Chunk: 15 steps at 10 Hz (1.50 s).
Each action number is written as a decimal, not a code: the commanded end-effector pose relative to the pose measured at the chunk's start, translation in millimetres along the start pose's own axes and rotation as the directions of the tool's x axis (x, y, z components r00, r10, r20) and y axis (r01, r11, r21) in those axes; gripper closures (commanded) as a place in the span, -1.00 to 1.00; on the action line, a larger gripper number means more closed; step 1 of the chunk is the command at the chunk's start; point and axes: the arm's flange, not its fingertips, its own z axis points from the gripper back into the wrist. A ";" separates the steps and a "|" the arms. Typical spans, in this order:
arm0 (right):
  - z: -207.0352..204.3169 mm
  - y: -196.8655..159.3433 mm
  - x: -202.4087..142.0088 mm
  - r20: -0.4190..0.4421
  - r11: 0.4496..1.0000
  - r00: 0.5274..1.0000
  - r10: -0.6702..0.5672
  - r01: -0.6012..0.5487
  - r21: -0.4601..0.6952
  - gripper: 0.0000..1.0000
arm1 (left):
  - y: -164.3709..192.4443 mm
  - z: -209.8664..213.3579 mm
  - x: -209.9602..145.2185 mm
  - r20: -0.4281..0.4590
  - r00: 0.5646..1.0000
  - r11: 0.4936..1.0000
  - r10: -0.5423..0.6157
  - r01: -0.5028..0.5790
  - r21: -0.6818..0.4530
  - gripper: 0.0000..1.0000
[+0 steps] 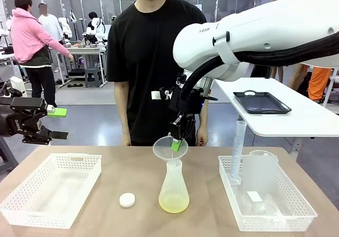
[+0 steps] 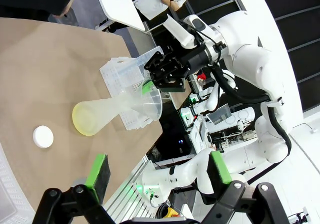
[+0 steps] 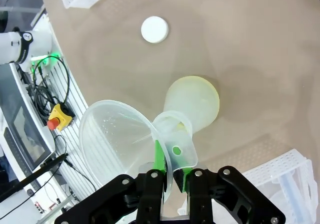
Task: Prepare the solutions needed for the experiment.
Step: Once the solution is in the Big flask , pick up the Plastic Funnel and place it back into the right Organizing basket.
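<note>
My right fingers [image 1: 176, 145] pinch the rim of the funnel [image 1: 168, 148] at the mouth of the flask [image 1: 174, 181]; my left fingers [image 1: 57, 111] hang open. The yellow-green solution [image 1: 174, 202] lies shallow in the flask, which stands on the surface [image 1: 132, 170]. A crooked pull could tip it over.

From my end, the one bit of print I can partly read is on the right arm [image 1: 254, 30]: small dark letters on the white shell beside the cable strap, starting "FRAN", with the rest hidden. The left gripper [image 1: 59, 123] has pale lettering on its black body, too small to read. The cylinder [image 1: 238, 147] shows faint scale marks, with no digits I can read. A white sticker [image 1: 254, 196] in the right basket [image 1: 265, 224] looks blank.
</note>
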 end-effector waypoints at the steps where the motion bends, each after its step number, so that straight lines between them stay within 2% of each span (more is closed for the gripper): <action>1: 3.3 5.8 -16.7 0.063 0.999 0.997 0.044 -0.045 0.009 1.00 | 0.0 -2.1 1.0 0.016 1.000 1.000 -0.016 0.017 -0.025 -1.00; 5: 26.9 24.8 -25.0 0.086 0.999 0.995 0.051 -0.049 -0.019 1.00 | 0.0 -2.1 1.0 0.016 1.000 1.000 -0.016 0.017 -0.025 -1.00; 10: 73.8 56.7 -37.4 0.134 0.988 0.984 0.115 -0.099 -0.121 1.00 | 0.0 -2.1 1.0 0.016 1.000 1.000 -0.016 0.017 -0.025 -1.00; 12: 81.3 62.3 -38.3 0.135 0.986 0.982 0.134 -0.119 -0.117 1.00 | 0.0 -2.1 1.0 0.016 1.000 1.000 -0.016 0.017 -0.025 -1.00; 14: 87.5 59.2 -47.6 0.143 0.994 0.985 0.093 -0.083 -0.076 1.00 | 0.0 -2.1 1.0 0.016 1.000 1.000 -0.016 0.017 -0.025 -1.00; 15: 95.1 54.2 -62.7 0.121 0.997 0.991 0.058 -0.052 -0.053 1.00 | 0.0 -2.1 1.0 0.016 1.000 1.000 -0.016 0.017 -0.025 -1.00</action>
